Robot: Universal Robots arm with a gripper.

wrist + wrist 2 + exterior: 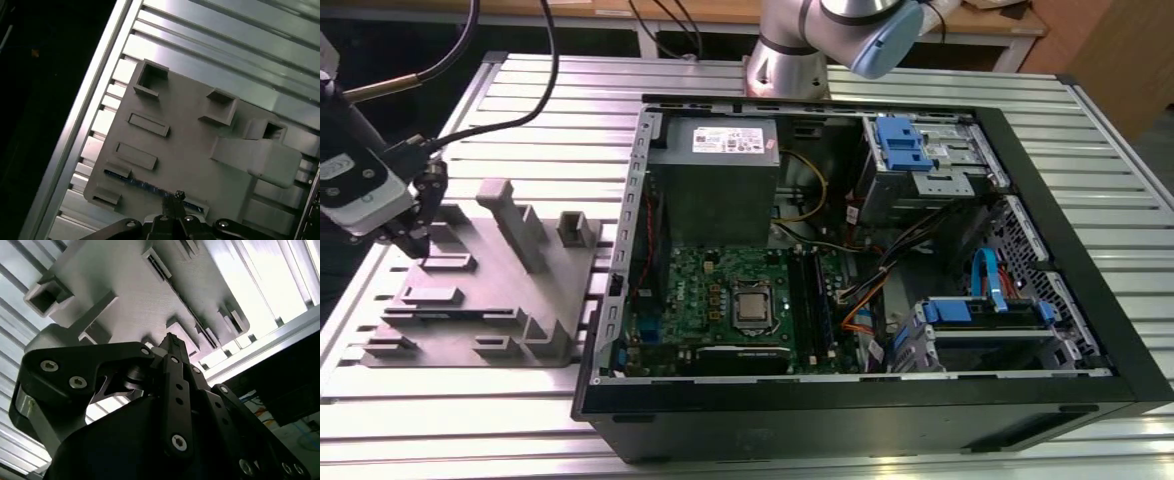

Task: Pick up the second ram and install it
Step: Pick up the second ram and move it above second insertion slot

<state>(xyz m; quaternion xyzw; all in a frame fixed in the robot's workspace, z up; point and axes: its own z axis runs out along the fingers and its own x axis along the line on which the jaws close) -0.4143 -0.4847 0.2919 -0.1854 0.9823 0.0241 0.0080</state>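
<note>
Shut on nothing, the jaws of the gripper (177, 196) did not yet hold the second ram (140, 183), which stood on edge in the grey holder (190, 125). Lifting and installing were not yet done; its long axis lay level, parallel to the slats of the table (240, 30).

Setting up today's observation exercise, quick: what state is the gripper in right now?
Gripper: poised at the second ram, which sits in the grey fixture; it is closed on nothing.
</note>
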